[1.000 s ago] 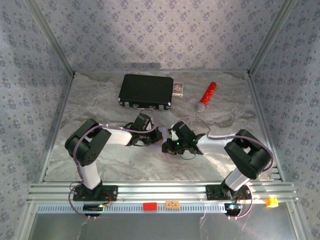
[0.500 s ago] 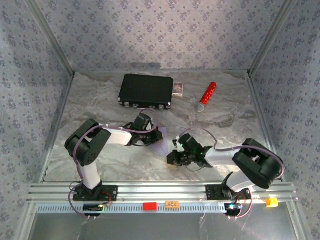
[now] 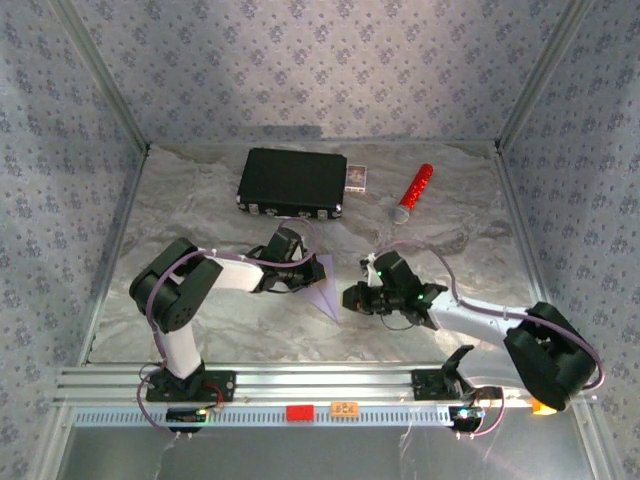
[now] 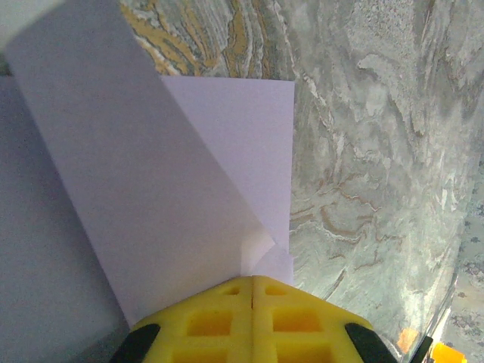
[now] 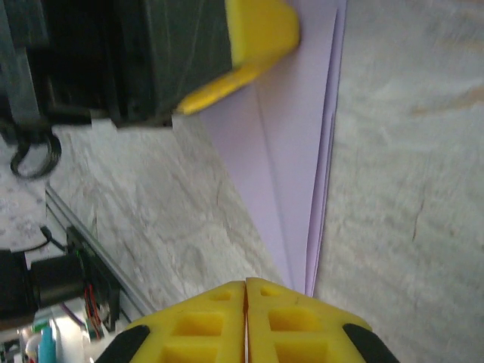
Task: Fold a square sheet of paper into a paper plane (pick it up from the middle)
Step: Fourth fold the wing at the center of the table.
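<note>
The square sheet of paper [image 3: 326,286] is pale lilac and folded into a narrow pointed shape, lying mid-table. In the left wrist view the paper [image 4: 189,189] rises as a broad flap on the left, with folded layers running into the fingertips. My left gripper [image 3: 306,272] [image 4: 252,280] is shut on its wide end. The right wrist view has the paper [image 5: 295,151] tapering toward my right gripper [image 5: 246,286], with a left finger [image 5: 257,30] resting on its far end. My right gripper [image 3: 349,298] is shut with nothing in it, at the paper's narrow tip.
A black case [image 3: 292,182] lies at the back, with a small white-and-dark card box [image 3: 357,177] beside it. A red-and-silver cylinder [image 3: 413,192] lies to the right of those. An aluminium rail [image 3: 320,385] runs along the near edge. Patterned walls close in both sides.
My right gripper has slid off the paper toward the near edge, then up and slightly to the right, its arm stretching low. More of the pointed paper shows. The left gripper has stayed put.
</note>
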Available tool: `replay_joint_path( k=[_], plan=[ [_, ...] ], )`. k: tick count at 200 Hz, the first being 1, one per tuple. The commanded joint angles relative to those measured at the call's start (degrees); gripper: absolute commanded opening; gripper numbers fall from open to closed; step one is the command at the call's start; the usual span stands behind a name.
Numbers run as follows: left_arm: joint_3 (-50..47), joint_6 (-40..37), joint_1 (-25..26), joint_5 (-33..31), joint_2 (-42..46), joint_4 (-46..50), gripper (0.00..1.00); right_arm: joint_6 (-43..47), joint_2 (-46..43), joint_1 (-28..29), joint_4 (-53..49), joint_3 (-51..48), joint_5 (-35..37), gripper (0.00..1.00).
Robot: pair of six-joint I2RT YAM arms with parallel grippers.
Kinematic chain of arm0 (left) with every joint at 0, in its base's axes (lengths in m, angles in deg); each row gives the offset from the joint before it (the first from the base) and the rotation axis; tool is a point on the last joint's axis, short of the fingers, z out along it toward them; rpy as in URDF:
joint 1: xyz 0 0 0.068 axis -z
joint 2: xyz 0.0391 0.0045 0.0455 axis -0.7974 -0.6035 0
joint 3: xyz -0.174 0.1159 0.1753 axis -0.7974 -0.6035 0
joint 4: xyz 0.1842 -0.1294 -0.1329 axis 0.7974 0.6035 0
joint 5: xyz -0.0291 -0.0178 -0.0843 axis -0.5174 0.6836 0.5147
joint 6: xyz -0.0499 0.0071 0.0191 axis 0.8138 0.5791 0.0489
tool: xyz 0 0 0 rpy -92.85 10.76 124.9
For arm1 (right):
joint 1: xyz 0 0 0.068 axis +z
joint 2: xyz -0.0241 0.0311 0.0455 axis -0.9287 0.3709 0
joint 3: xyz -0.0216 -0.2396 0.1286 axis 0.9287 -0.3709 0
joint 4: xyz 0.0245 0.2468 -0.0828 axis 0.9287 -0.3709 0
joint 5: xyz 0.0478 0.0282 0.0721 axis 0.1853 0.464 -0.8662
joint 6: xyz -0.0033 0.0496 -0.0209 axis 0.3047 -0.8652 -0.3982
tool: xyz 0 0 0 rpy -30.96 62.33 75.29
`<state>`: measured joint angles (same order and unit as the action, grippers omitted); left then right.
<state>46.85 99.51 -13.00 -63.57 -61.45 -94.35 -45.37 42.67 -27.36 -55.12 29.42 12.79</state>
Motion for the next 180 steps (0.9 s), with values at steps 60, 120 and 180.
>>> replay_joint_path(
  k=[60, 120, 180],
  plan=[
    [-1.85, -0.41, 0.03, -2.86, -1.09, 4.78, 0.02, -0.75, 16.31, 0.35, 4.35, 10.09, -1.83, 0.08],
    [-1.6, -1.02, -0.04, -2.77, -1.08, 5.36, 0.02, -0.85, 23.35, 0.39, 4.0, 10.47, -1.86, 0.06],
    [0.17, -4.17, -0.23, -1.61, 1.23, 5.7, 0.05, -0.96, 25.15, 0.71, 4.5, 2.14, 0.7, 0.02]
  ],
)
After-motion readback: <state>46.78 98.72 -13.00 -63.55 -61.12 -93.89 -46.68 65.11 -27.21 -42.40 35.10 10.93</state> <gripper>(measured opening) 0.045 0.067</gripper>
